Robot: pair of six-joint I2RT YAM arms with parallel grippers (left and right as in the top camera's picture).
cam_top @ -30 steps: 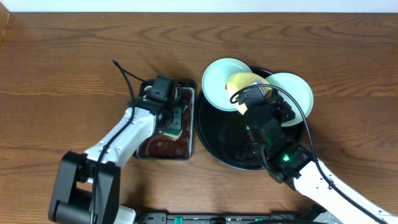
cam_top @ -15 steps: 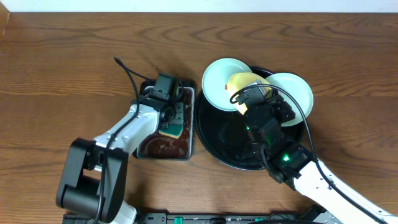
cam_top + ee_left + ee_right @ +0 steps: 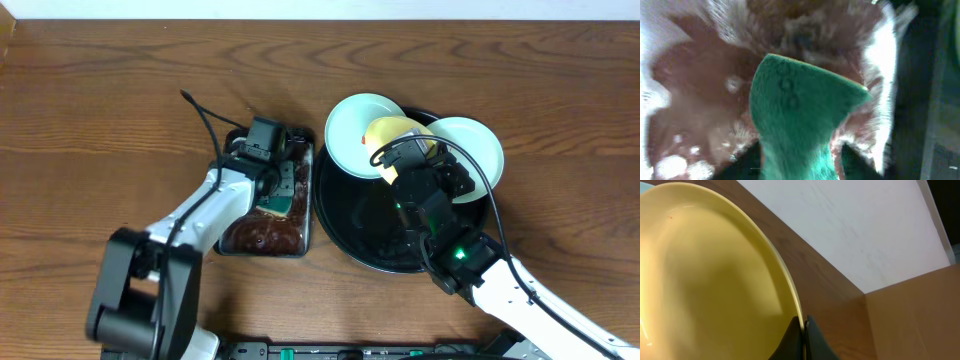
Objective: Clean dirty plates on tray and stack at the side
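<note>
The black round tray (image 3: 365, 228) sits right of centre. One pale blue-green plate (image 3: 348, 133) rests on its far left rim, with a red speck by the yellow plate's edge. Another blue-green plate (image 3: 477, 148) rests on its right rim. My right gripper (image 3: 392, 152) is shut on the rim of the pale yellow plate (image 3: 398, 133) and holds it tilted above the tray; the plate fills the right wrist view (image 3: 705, 280). My left gripper (image 3: 282, 185) is partly open around a green sponge (image 3: 795, 105) held down in the metal pan.
The rectangular metal pan (image 3: 268, 235) of brown liquid lies just left of the tray, almost touching it. A black cable (image 3: 205, 125) arcs up from the left arm. A pale wall and a cardboard-coloured surface show beyond the table in the right wrist view.
My left gripper has moved the sponge slightly within the pan, and the left arm's base has shifted. The right arm and yellow plate have not moved.
</note>
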